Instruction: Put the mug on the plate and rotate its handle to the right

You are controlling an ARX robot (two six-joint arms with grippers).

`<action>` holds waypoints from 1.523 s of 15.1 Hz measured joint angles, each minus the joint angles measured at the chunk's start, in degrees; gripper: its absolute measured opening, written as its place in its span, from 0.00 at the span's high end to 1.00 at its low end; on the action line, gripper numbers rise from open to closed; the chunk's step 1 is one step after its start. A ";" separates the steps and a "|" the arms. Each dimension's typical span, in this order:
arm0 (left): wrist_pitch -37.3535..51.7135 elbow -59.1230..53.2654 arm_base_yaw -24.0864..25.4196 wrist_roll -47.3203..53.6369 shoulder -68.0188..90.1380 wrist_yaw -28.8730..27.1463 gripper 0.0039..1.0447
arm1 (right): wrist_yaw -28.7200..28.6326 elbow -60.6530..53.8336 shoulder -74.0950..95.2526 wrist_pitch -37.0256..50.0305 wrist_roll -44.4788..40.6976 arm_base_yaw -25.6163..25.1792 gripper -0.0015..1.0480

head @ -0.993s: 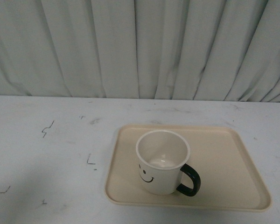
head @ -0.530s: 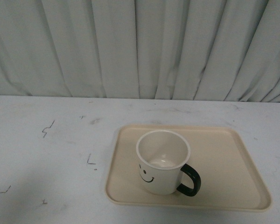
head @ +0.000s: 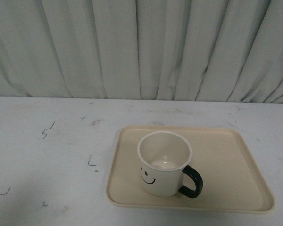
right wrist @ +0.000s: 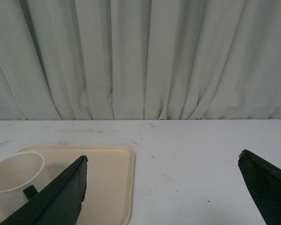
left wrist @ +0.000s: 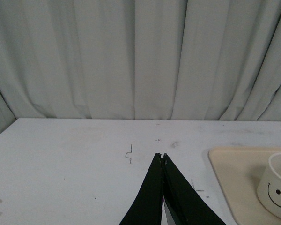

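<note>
**No lettering to read**

No words, numbers or brand names can be read in any view. The only printed sign is a black smiley face (head: 146, 176) on the side of the cream mug (head: 166, 184). The table (head: 47, 162) bears a few small dark scribbled marks (head: 47, 130), none forming a legible character.

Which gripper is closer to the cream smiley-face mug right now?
Right, probably. The open right gripper has one finger overlapping the mug in its view; the shut left gripper sits clear beside it.
</note>
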 joint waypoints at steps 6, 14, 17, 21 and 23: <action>0.00 0.00 0.00 0.00 0.00 0.00 0.43 | 0.00 0.00 0.00 0.00 0.00 0.00 0.06; 0.00 0.00 0.00 0.02 0.00 0.00 0.06 | 9.81 8.83 15.82 -3.30 0.50 11.45 0.06; 0.00 0.00 0.00 0.02 0.00 0.00 0.06 | 12.07 12.37 21.44 -1.99 0.85 14.40 0.06; 0.00 0.00 0.00 0.00 0.00 0.00 0.06 | 14.47 16.06 26.82 -2.91 1.38 17.70 0.06; 0.00 0.00 0.00 0.00 0.00 -0.02 0.06 | 14.91 17.70 29.68 -3.48 1.46 18.95 0.06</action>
